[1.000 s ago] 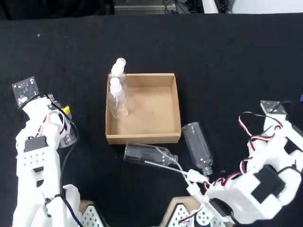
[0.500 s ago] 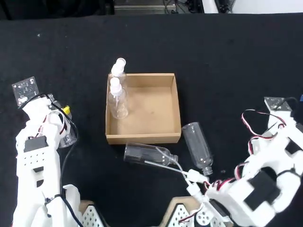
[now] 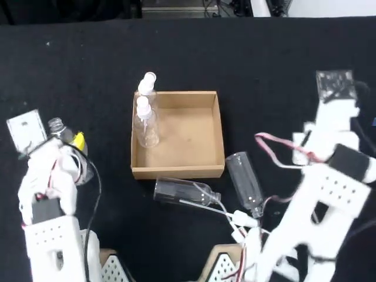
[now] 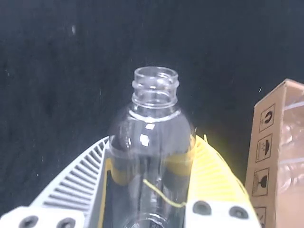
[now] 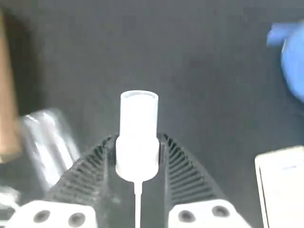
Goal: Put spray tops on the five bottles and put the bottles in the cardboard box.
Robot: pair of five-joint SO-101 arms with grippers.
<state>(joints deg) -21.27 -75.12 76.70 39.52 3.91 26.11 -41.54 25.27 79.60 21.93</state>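
Two capped bottles [image 3: 145,124] at the box [image 3: 176,171]; three bare.
Left gripper [image 4: 153,145] clamps one bare bottle [image 4: 155,95], right gripper [image 5: 137,141] a spray top [image 5: 138,118]; two lie beside the box.

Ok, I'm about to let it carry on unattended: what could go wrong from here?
1. The white plastic spray top in the right pincer trails a thin dip tube; it could miss or bend at the narrow open neck of the clear plastic bottle in the left pincer.
2. Two more clear bottles lie loose on their sides before the brown cardboard box; a passing arm might roll them away.
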